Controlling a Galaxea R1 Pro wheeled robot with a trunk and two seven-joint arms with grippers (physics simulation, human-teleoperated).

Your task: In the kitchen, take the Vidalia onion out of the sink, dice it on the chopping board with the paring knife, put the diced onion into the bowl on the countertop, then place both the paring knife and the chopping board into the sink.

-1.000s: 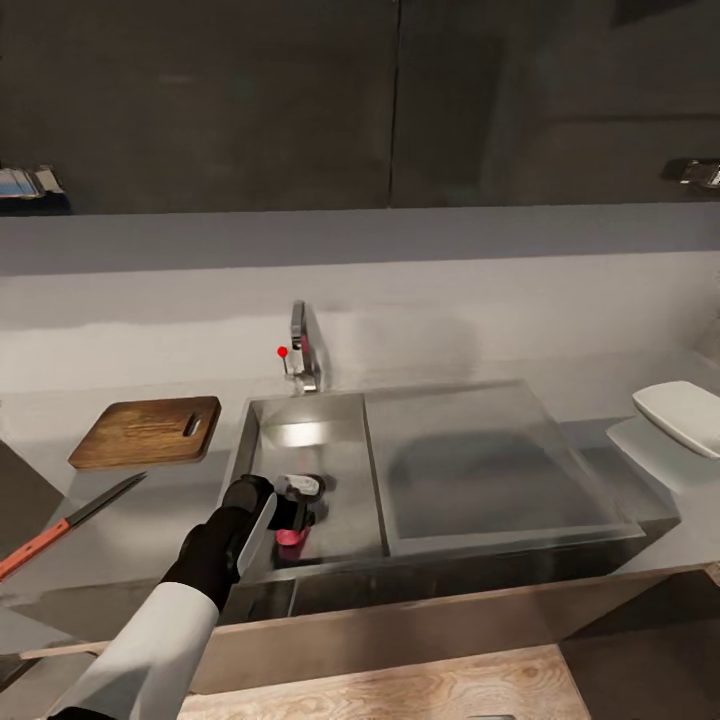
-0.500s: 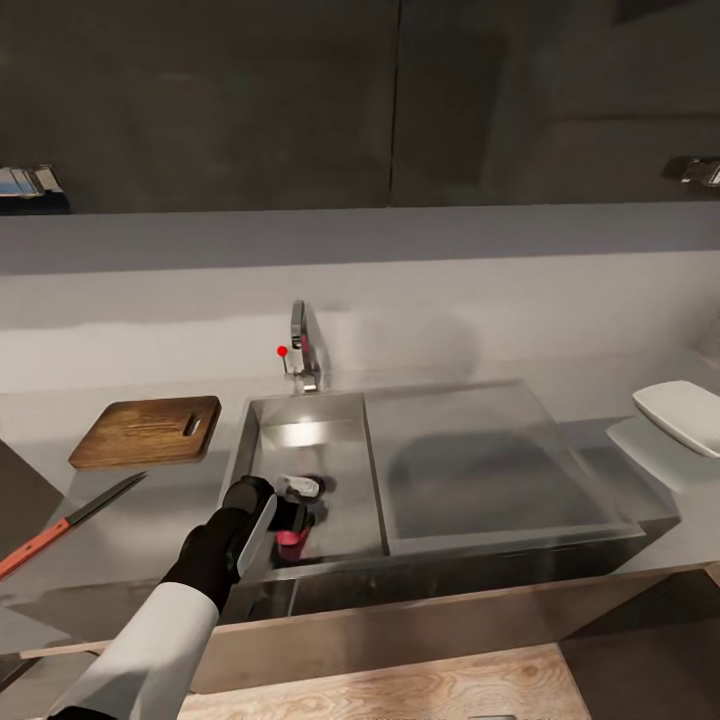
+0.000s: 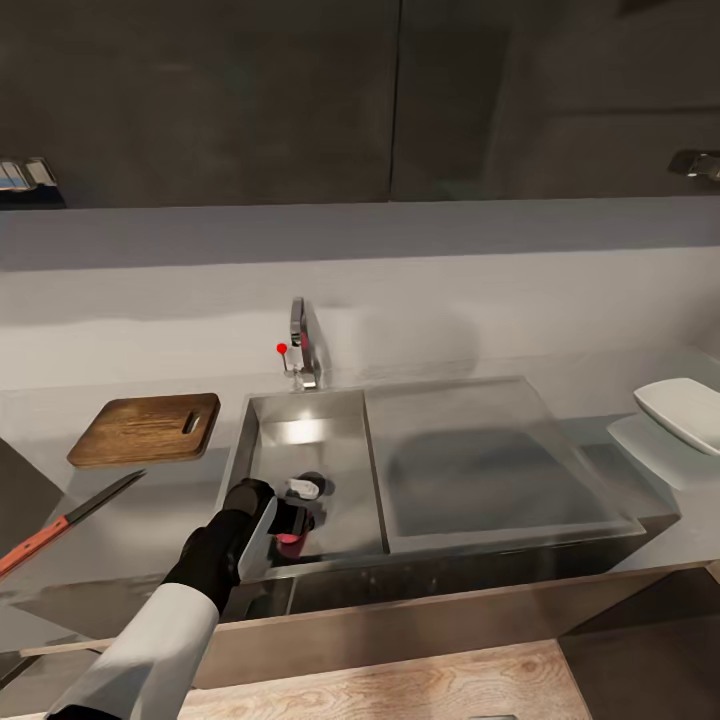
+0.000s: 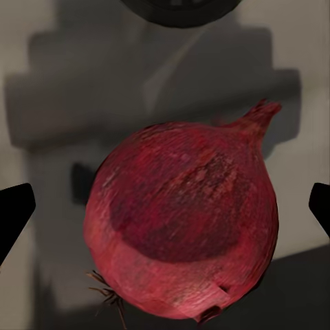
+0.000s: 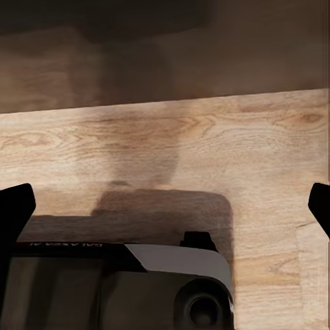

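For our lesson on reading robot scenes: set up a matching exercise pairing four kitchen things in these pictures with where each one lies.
Things:
1. onion
2. board
3. knife
4. bowl

Places:
A. on the countertop at the far right
B. in the sink, between the left pincer's fingertips
C. on the countertop left of the sink, towards the wall
D. on the countertop near its front edge, left of the sink

Pairs: 1-B, 2-C, 3-D, 4-A

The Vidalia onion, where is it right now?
In the head view, the Vidalia onion lies in the sink basin's near end, under the open left gripper, whose fingers straddle it.
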